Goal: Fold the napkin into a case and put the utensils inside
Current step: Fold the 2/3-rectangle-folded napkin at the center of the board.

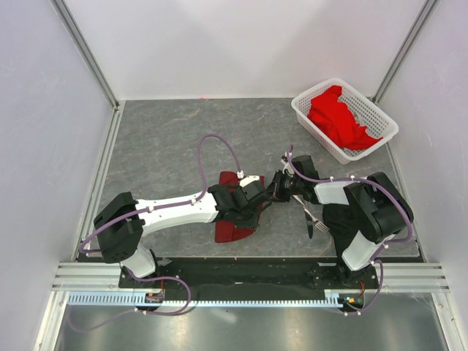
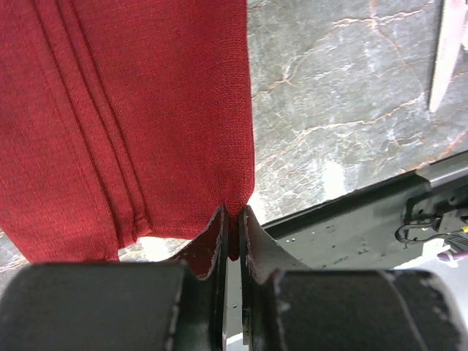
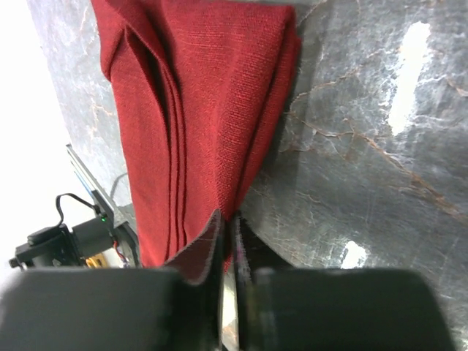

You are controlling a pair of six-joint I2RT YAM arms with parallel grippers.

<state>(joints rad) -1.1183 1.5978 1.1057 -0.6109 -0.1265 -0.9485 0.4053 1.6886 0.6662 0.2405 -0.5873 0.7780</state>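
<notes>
The dark red napkin (image 1: 232, 225) lies folded in layers on the grey tabletop, mostly under my two grippers. My left gripper (image 1: 256, 196) is shut on a corner of the napkin (image 2: 131, 110), and cloth shows pinched between the fingertips of my left gripper (image 2: 234, 219). From the right, my right gripper (image 1: 279, 186) is shut on the edge of the folded napkin (image 3: 205, 110), and my right gripper (image 3: 230, 223) holds cloth in its narrow gap. The silver utensils (image 1: 313, 217) lie on the table beside the right arm. A knife blade (image 2: 446, 58) shows at the top right of the left wrist view.
A white lattice basket (image 1: 380, 121) holding bright red cloth (image 1: 338, 117) stands at the back right. White walls enclose the table on three sides. A black base rail (image 1: 241, 270) runs along the near edge.
</notes>
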